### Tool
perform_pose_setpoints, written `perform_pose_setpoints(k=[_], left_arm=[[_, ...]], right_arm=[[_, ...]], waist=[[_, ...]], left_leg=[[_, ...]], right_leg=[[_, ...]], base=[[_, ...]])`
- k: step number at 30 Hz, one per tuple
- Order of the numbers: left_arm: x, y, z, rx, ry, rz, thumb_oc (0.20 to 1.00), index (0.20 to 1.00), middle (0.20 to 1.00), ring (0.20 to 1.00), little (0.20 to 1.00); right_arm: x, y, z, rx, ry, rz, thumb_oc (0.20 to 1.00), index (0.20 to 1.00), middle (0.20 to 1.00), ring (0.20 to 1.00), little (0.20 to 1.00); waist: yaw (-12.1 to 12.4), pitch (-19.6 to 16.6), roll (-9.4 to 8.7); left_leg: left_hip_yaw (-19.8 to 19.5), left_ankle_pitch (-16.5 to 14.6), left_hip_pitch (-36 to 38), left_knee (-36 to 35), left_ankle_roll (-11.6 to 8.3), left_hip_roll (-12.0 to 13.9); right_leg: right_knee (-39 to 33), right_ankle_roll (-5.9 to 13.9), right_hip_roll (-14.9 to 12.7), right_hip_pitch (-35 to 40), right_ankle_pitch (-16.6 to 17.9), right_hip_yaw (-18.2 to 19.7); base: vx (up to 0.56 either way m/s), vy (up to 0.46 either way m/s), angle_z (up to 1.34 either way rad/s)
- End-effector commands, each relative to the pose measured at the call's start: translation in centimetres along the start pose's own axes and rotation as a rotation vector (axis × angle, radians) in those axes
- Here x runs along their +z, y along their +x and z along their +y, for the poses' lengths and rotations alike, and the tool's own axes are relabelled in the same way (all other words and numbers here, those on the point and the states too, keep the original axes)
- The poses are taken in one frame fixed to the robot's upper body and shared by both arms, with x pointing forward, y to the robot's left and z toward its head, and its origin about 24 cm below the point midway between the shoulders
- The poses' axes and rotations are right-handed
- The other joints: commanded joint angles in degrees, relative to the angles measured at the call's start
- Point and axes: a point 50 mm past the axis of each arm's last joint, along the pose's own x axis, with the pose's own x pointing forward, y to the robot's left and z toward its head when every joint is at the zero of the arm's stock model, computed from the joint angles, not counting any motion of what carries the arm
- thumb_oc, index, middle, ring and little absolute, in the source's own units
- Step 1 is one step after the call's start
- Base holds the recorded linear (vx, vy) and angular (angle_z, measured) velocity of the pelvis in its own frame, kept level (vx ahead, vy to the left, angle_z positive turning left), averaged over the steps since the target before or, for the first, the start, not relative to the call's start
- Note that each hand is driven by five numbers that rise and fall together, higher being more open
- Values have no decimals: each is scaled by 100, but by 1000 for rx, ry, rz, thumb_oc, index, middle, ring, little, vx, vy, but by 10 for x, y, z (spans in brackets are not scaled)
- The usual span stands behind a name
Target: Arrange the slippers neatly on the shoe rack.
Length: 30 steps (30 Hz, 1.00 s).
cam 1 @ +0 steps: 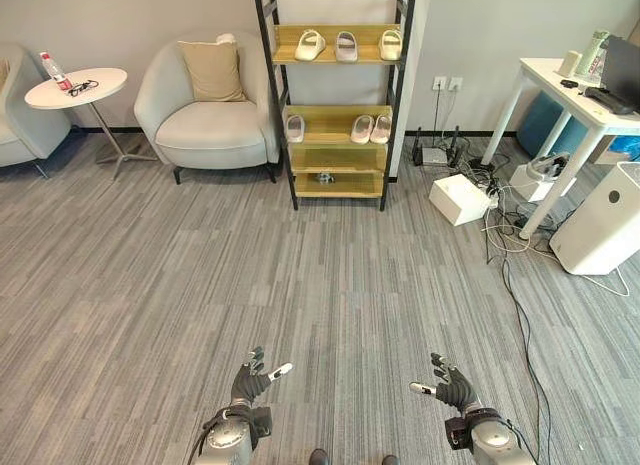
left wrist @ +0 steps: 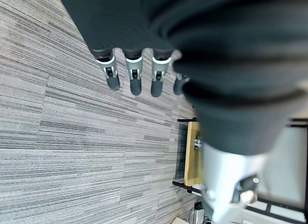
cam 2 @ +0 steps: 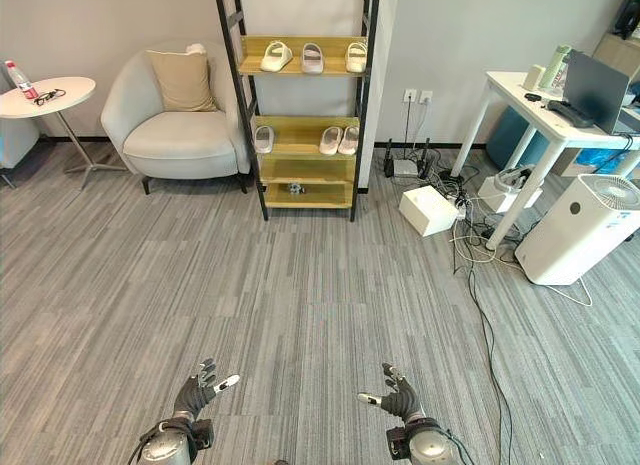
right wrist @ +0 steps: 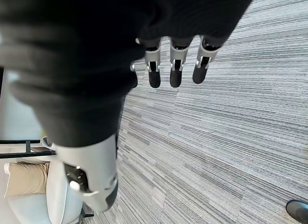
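Shoe rack (cam 1: 335, 105) stands vs the far wall: black metal uprights w/ slanted braces, pale wood shelves. Top shelf carries three slippers (cam 1: 345, 46), soft rounded cream/white ones, spaced apart in a row. Middle shelf has one slipper (cam 1: 295, 128) alone at the robot's left end and a pair (cam 1: 371, 129) side by side toward the right end. Lower shelf holds a small dark object (cam 1: 325, 177), too small to tell what. Floor (cam 1: 300, 285) is grey carpet w/ fine streaky stripe texture. Left of the rack: rounded pale-grey armchair (cam 1: 205, 110) w/ a tan square cushion (cam 1: 212, 70), then a round white side table (cam 1: 77, 88) on thin legs w/ a bottle and glasses on top. Right of the rack: white box (cam 1: 460, 198) on the floor, white desk (cam 1: 575, 100), white cylindrical appliance (cam 1: 605, 220) w/ grille top. Left hand (cam 1: 255, 377) and right hand (cam 1: 448, 385) both hang low over bare carpet, well apart from the rack, fingers straight and spread, thumbs out, holding nothing. Left wrist view adds the dark-tipped fingers (left wrist: 135, 74) in a straight row over carpet, plus a sliver of the rack; right wrist view shows its fingers (right wrist: 175, 65) likewise, w/ armchair and cushion at the edge.
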Motion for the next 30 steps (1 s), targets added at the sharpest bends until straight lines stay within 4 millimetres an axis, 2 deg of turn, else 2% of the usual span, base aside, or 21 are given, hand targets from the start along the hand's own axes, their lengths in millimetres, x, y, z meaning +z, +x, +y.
perform_pose_setpoints(k=[1,4,6,7,8,9,10,11,13,16,18,19,20,21,22,23,25,27,28,29,30], left_arm=[[22,11,2,-9,47,-83,1000,1000,1000,1000,1000],[21,8,7,-1,67,-89,1000,1000,1000,1000,1000],[21,8,10,4,62,-87,1000,1000,1000,1000,1000],[20,9,13,14,65,-78,1000,1000,1000,1000,1000],[20,10,15,16,68,-74,1000,1000,1000,1000,1000],[22,10,15,11,76,-77,1000,1000,1000,1000,1000],[22,10,15,11,76,-77,1000,1000,1000,1000,1000],[27,11,16,10,79,-95,1000,1000,1000,1000,1000],[32,15,14,12,81,-107,1000,1000,1000,1000,1000],[36,16,10,1,84,-117,1000,1000,1000,1000,1000],[35,15,10,0,80,-117,1000,1000,1000,1000,1000],[37,15,12,2,62,-122,1000,1000,1000,1000,1000],[37,14,13,5,52,-123,1000,1000,1000,1000,1000],[39,14,12,5,31,-131,1000,1000,1000,1000,1000],[43,17,9,1,30,-140,1000,1000,1000,1000,1000],[42,17,6,-10,34,-133,1000,1000,1000,1000,1000],[39,17,5,-14,39,-122,1000,1000,1000,1000,1000],[36,17,2,-22,49,-113,1000,1000,1000,1000,1000],[36,17,2,-21,49,-112,1000,1000,1000,1000,1000],[36,17,2,-17,55,-110,1000,1000,1000,1000,1000],[34,16,5,-9,40,-104,1000,1000,1000,1000,1000]], right_arm=[[27,7,2,31,-15,-115,1000,1000,1000,1000,1000],[28,8,-9,-11,3,-116,1000,1000,1000,1000,1000],[29,9,-14,-35,14,-118,1000,1000,1000,1000,1000],[34,10,-20,-57,19,-136,1000,1000,1000,1000,1000],[37,11,-20,-60,18,-142,1000,1000,1000,1000,1000],[39,11,-20,-60,16,-148,1000,1000,1000,1000,1000],[39,11,-20,-60,16,-148,1000,1000,1000,1000,1000],[39,10,-23,-65,16,-153,1000,1000,1000,1000,1000],[35,10,-25,-79,14,-132,1000,1000,1000,1000,1000],[30,6,-26,-76,9,-124,1000,1000,1000,1000,1000],[29,5,-26,-74,8,-123,1000,1000,1000,1000,1000],[32,4,-29,-64,4,-136,1000,1000,1000,1000,1000],[31,4,-30,-53,1,-137,1000,1000,1000,1000,1000],[34,3,-34,-54,0,-146,1000,1000,1000,1000,1000],[34,3,-39,-73,1,-144,1000,1000,1000,1000,1000],[31,3,-41,-88,10,-129,1000,1000,1000,1000,1000],[30,3,-43,-98,14,-126,1000,1000,1000,1000,1000],[30,3,-45,-113,6,-121,1000,1000,1000,1000,1000],[30,3,-45,-113,6,-121,1000,1000,1000,1000,1000],[32,5,-44,-115,-5,-124,1000,1000,1000,1000,1000],[34,6,-42,-101,-12,-129,1000,1000,1000,1000,1000]], waist=[[46,103,-143],[76,171,-167],[85,222,-155],[90,388,-150],[87,518,-155],[56,584,-146],[57,584,-147],[-5,624,-216],[-159,653,-315],[-240,514,-344],[-241,471,-317],[-255,389,-253],[-229,400,-220],[-199,488,-225],[-159,588,-267],[-106,598,-329],[-57,581,-375],[89,531,-282],[93,537,-288],[168,518,-242],[215,467,-236]], left_leg=[[-11,-239,12,-4,-157,47],[30,-287,-31,-4,-69,-44],[32,-316,-28,-4,1,-92],[50,-399,31,28,141,-164],[95,-434,112,27,227,-201],[51,-476,208,7,218,-169],[51,-476,209,7,218,-169],[8,-579,350,-4,153,-152],[-91,-799,609,-4,33,-120],[-191,-988,885,-4,-108,16],[-181,-938,927,4,-144,86],[-271,-766,825,540,-319,331],[-419,-506,627,1119,-426,379],[-557,-194,350,1817,-502,269],[-416,-32,-60,2002,-515,262],[-218,-158,-440,1671,-428,252],[-93,-376,-611,1386,-355,232],[32,236,-1218,518,-404,331],[38,256,-1184,475,-406,326],[164,621,-1434,79,-539,398],[260,608,-1354,59,-523,430]], right_leg=[[8,490,-373,-123,13,43],[8,580,-491,-141,78,-4],[351,610,-575,-291,26,23],[1296,724,-725,-742,74,134],[2010,774,-832,-1072,398,164],[2265,737,-800,-1332,456,193],[2266,737,-800,-1332,456,193],[1639,717,-849,-1499,619,-26],[658,851,-711,-1660,975,-225],[357,783,-560,-1476,827,-366],[365,718,-485,-1402,780,-390],[443,517,-266,-1252,507,-405],[527,368,-138,-1113,315,-367],[558,252,-96,-968,198,-334],[567,207,-159,-818,41,-383],[464,248,-252,-610,-29,-418],[384,296,-305,-483,-79,-413],[234,324,-236,-165,-236,-386],[232,324,-241,-152,-243,-382],[150,338,-199,6,-300,-339],[145,385,-182,159,-379,-282]], base=[[-10,57,-12],[45,170,-11],[-8,187,5],[1,282,-18],[85,325,-36],[101,146,-34],[284,5,0],[368,-105,18],[440,-141,4],[412,-205,40],[255,-191,45],[372,-350,37],[484,-442,30],[371,-298,21],[364,-171,8],[256,-77,0],[287,6,18],[347,59,32],[295,96,22],[408,158,-9],[509,213,-34]])
